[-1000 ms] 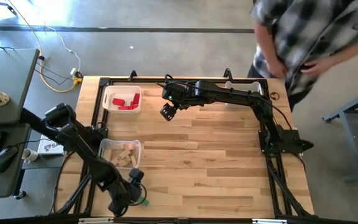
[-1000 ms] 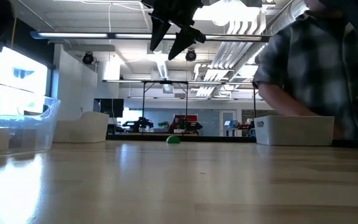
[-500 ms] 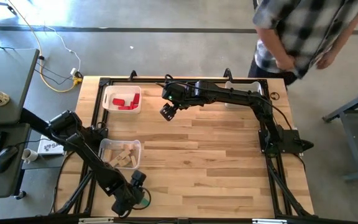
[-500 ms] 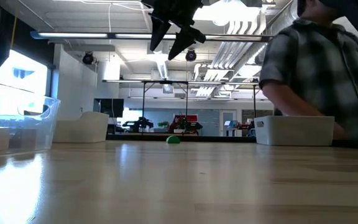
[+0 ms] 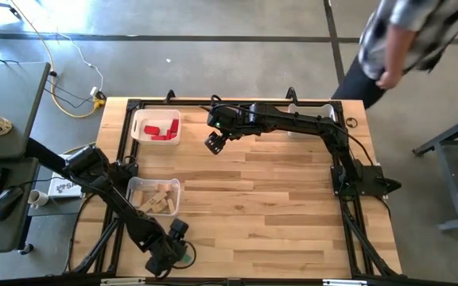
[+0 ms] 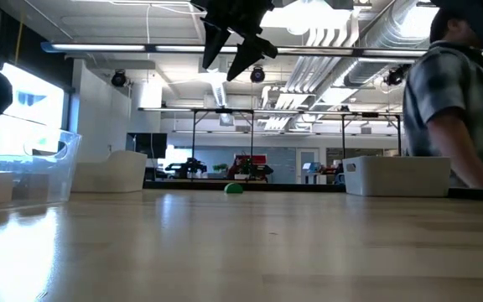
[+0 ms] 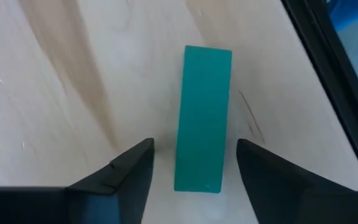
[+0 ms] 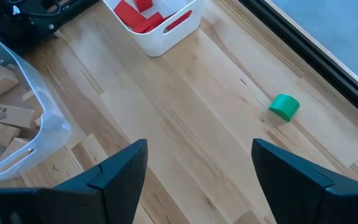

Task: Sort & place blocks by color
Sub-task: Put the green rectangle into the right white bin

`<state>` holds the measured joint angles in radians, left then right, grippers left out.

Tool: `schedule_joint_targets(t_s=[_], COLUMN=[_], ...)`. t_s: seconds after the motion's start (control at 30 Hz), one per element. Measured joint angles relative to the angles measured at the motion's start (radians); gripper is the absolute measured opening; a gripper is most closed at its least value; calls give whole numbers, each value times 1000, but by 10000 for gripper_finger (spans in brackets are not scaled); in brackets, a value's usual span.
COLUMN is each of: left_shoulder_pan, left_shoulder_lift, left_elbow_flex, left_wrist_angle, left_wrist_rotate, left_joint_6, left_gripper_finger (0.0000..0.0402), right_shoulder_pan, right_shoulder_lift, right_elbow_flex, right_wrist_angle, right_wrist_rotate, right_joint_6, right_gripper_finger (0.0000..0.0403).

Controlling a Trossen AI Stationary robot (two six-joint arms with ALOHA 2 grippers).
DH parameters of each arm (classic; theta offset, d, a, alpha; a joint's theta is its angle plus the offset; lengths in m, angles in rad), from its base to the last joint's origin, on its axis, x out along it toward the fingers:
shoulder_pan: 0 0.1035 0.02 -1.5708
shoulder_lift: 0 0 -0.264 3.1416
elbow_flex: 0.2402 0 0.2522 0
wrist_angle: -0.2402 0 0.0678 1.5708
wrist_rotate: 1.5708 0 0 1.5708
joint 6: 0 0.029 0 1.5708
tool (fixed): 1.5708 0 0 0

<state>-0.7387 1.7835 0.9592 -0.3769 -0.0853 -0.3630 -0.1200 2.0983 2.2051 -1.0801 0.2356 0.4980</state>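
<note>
While I am running this sort from the remote station, I am reading the layout from the largest item down. The light wooden table (image 5: 277, 199) is carrying three bins spread along its edges, and I judge that spacing is keeping each colour group apart. The right arm is reaching across the far half of the table, and the right gripper (image 5: 214, 143) is hanging well above the surface with its fingers spread wide and nothing between them; I take it to be waiting clear of the work. A person in a checked shirt (image 5: 408, 36) is standing beyond the far right corner, off the table.

The white plastic bin (image 5: 137, 135) at the far left is holding the red wooden blocks (image 5: 161, 129). The clear plastic bin (image 5: 133, 189) nearer the left edge is holding the plain light wood bars (image 5: 156, 200). A second white plastic bin (image 6: 397, 176) is sitting at the far right; I cannot see its contents.

The left gripper (image 7: 191, 165) is working low at the near left edge of the table. Its fingers are standing open on either side of the green wooden bar (image 7: 204, 118), which is lying flat on the table, not yet touched by either finger. I judge the fingers are straddling the bar's narrow width so that closing gives a square grip. A small green rounded piece (image 8: 284, 106) is lying alone on the table, well apart from the bins.
</note>
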Motion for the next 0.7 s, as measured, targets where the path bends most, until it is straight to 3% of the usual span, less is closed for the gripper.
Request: schedule_joint_targets(t_s=[0.37,0.7], left_shoulder_pan=[28,67], left_shoulder_lift=[8,-44], left_elbow_flex=[0,-1], left_wrist_angle=[0,-130], left_wrist_rotate=[33,16], left_joint_6=[-45,-71], left_gripper_finger=[72,67], right_shoulder_pan=[0,6], right_shoulder_lift=[0,0], right_elbow_flex=[0,0], right_wrist_angle=[-5,-23], right_wrist_rotate=[-2,-136], right_joint_6=[0,1], right_gripper_finger=[275,275])
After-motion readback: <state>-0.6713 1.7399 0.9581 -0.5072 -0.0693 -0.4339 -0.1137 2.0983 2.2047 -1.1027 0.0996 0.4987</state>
